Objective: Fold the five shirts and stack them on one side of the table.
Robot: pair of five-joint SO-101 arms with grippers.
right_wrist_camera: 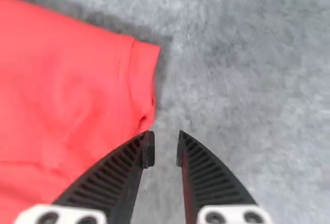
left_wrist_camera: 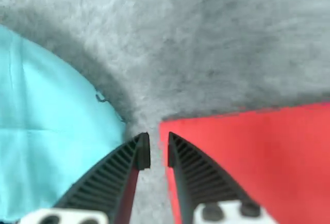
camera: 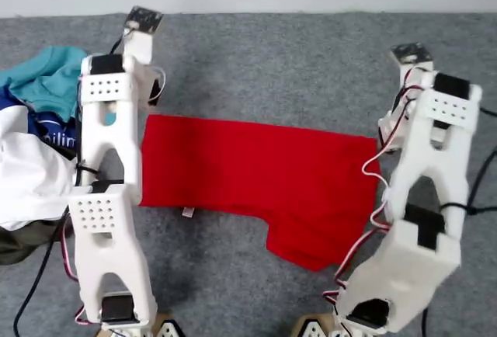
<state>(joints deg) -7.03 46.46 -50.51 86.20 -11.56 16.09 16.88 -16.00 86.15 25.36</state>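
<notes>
- Here, the flat red cotton shirt [camera: 248,166] lies mid-table between my arms. The left gripper [left_wrist_camera: 154,154], fingers narrowly apart and empty, sits at its far-left corner, so closing may miss the edge.
- The crumpled teal shirt [left_wrist_camera: 46,131] just to the left could snag instead.
- The right gripper [right_wrist_camera: 162,149], likewise slightly spread, sits beside the red shirt's far-right corner and may pinch only the grey carpet [right_wrist_camera: 247,69].

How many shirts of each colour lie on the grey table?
red cloth shirt, spread flat: 1
teal cloth shirt, in the pile: 1
blue cloth shirt, in the pile: 1
white cloth shirt, in the pile: 1
dark cloth garment, partly hidden: 1
Total: 5
</notes>
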